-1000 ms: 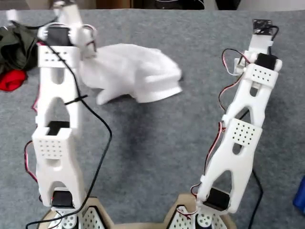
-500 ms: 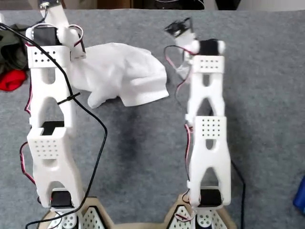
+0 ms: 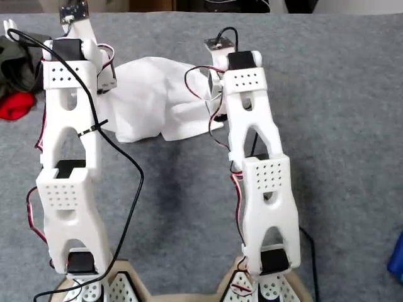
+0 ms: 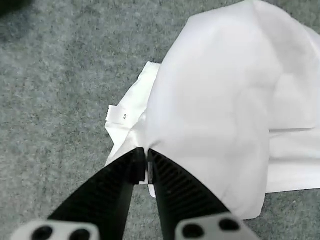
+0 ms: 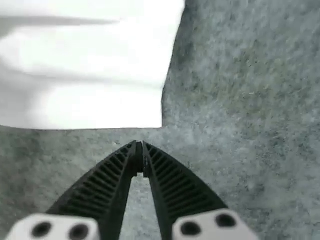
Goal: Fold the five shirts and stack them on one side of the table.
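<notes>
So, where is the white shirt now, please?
High view: the white shirt lies on the table's far side, one edge pinched in the left gripper, the right gripper beside it.

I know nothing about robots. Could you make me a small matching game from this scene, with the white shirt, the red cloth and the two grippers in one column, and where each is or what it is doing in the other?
Things:
1. white shirt
2. red cloth
3. left gripper
4. right gripper

Places and states:
A. shut on nothing, over bare grey table
B. bunched beside dark clothing at the table's left edge
C. shut, pinching the shirt's edge
D. lying crumpled on the table's far half

Pairs: 1-D, 2-B, 3-C, 4-A.
</notes>
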You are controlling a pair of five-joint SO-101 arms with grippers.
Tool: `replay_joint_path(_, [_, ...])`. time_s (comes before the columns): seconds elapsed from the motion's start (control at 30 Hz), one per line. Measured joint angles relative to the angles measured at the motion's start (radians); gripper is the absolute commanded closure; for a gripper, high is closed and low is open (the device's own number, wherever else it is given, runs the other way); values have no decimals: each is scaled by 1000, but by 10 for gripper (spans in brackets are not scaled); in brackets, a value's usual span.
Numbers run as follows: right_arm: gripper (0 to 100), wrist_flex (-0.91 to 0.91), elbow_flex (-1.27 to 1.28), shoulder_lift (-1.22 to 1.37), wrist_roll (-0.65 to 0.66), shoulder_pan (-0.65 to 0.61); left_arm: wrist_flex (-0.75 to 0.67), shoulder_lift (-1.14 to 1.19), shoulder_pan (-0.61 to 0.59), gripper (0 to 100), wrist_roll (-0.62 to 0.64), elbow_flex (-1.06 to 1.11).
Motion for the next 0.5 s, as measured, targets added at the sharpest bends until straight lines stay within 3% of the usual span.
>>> replay_joint_path(0.5, [990, -15, -14, -2, -15, -2, 0, -2, 0, 981, 0, 3])
